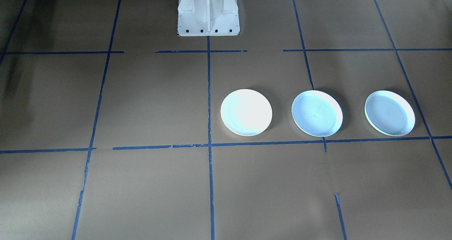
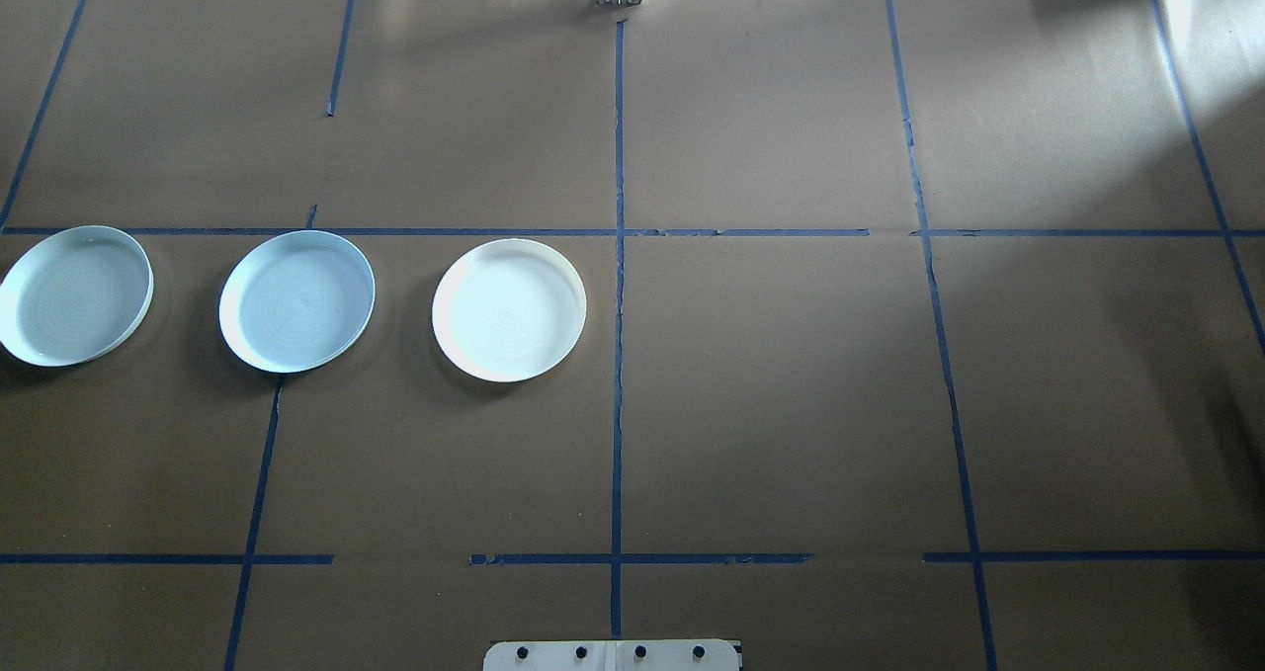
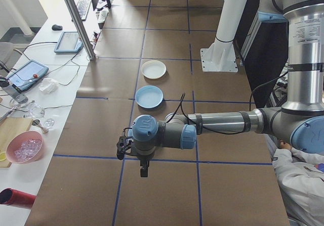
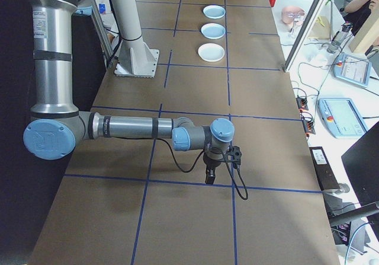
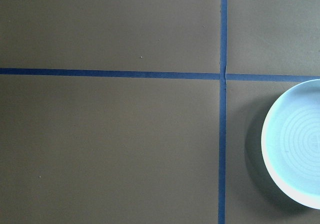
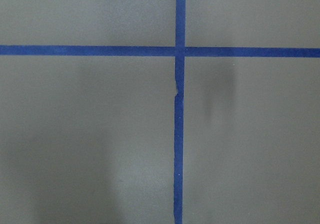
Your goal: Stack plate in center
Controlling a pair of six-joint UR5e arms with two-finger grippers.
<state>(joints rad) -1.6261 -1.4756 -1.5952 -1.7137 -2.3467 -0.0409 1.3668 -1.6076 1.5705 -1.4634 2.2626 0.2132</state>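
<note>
Overhead exterior, three plates (image 2: pixel 509 310) visible, arms absent, end effector states indiscernible

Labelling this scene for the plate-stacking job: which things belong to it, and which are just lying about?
Belongs to the job:
white plate
middle blue plate
outer blue plate

Just lying about:
pink bowl
red cylinder
tablets on the side desk

Both arms outstretched low, pincers (image 3: pixel 144 174) (image 4: pixel 209 179) pointing down.
</note>
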